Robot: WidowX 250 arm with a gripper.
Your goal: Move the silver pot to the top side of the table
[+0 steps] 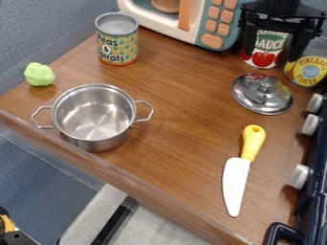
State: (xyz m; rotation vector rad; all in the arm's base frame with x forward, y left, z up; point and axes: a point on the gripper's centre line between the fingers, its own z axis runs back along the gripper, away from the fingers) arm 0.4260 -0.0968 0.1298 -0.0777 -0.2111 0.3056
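The gripper (272,53) hangs at the upper right, its two fingers spread wide and open in front of the tomato sauce can. The silver pot (94,117) stands upright and uncovered at the left front of the wooden table (169,139), close to its front edge, with a wire handle on each side. It is empty inside and well away from the gripper, down and to the left. A silver lid (262,94) lies below the gripper on the right part of the table.
A vegetable can (118,40) and a green toy piece (39,74) stand behind the pot. A toy microwave (214,24) is at the top, a sauce can (263,48) and a pineapple can (308,67) at the upper right. A yellow-handled knife (236,182) lies left of the stove (313,191).
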